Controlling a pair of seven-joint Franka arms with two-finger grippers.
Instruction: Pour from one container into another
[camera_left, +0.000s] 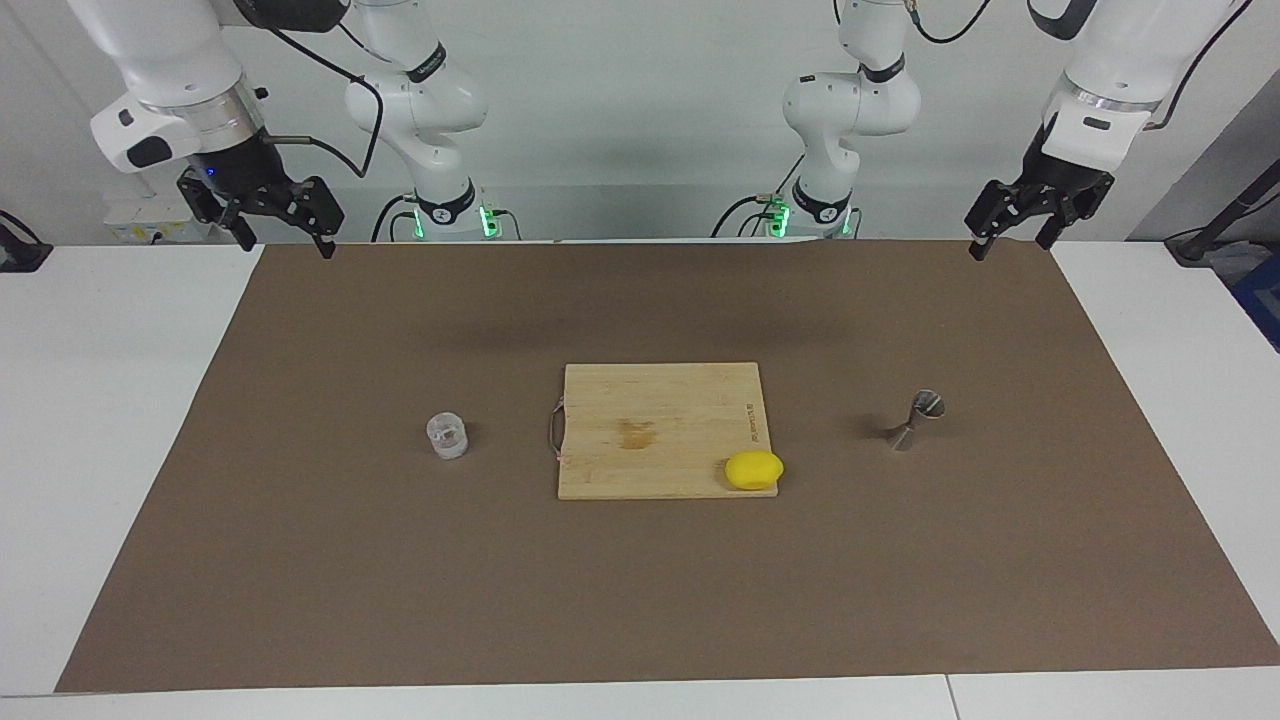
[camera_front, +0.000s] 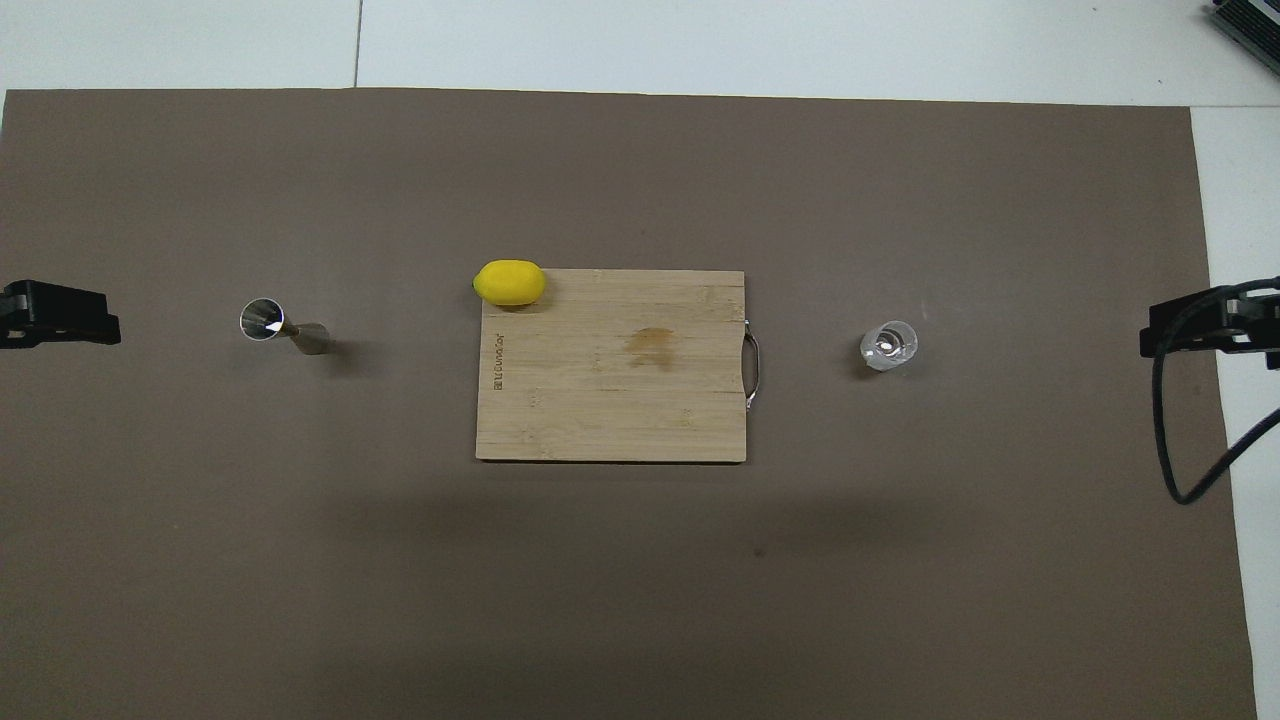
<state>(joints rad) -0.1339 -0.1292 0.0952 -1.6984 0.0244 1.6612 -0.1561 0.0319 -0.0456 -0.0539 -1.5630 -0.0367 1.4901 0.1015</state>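
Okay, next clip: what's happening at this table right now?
Nothing is being handled yet. The clear cup stands on the brown mat toward the right arm's end, the steel jigger toward the left arm's end, with a cutting board between them and a lemon on the board's corner. The right gripper and the left gripper hang open and empty over the middle of the mat's left and right edges. No pouring has begun.
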